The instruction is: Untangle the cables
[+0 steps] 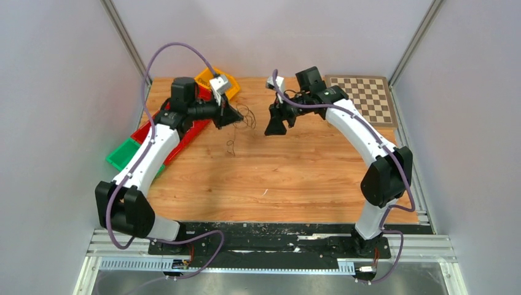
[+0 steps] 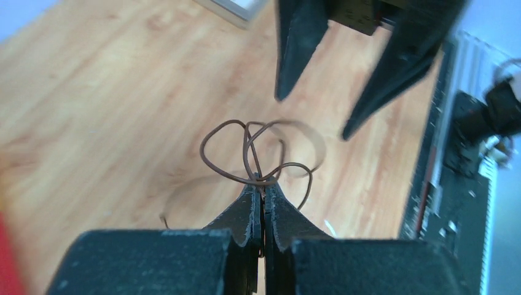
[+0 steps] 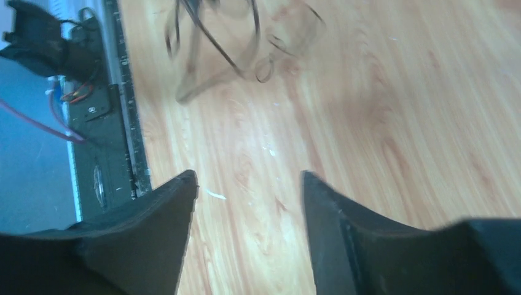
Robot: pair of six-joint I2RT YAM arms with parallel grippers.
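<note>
Two grippers face each other over the far half of the wooden desk [image 1: 295, 178], and between them are the cables [image 2: 228, 142]: a small knot of very thin, curly wire, dark from above and brownish in the left wrist camera. The left gripper [image 2: 263, 189] is pinched right down on that wire, its two black fingers pressed together with a strand caught at the very tips. Several loops fan out just beyond the tips, and fainter, blurred curves show beside them on the boards. From above, one curly tail trails from the knot toward the near side of the desk.

The right gripper [image 3: 249, 179] faces the tangle from the opposite side with its fingers spread wide and nothing between them. It is near the wire but apart from it. In its own camera the wire is only a blurred scribble at the top of the picture, well beyond the fingertips, and I cannot tell one strand from another there.

Along the left side of the desk stand three plastic bins: an orange bin [image 1: 204, 76] at the far end, a red bin [image 1: 191, 132] next to it, and a green bin [image 1: 123, 153] nearest the front. A chessboard [image 1: 365, 98] lies at the far right corner, well apart from the wire.
</note>
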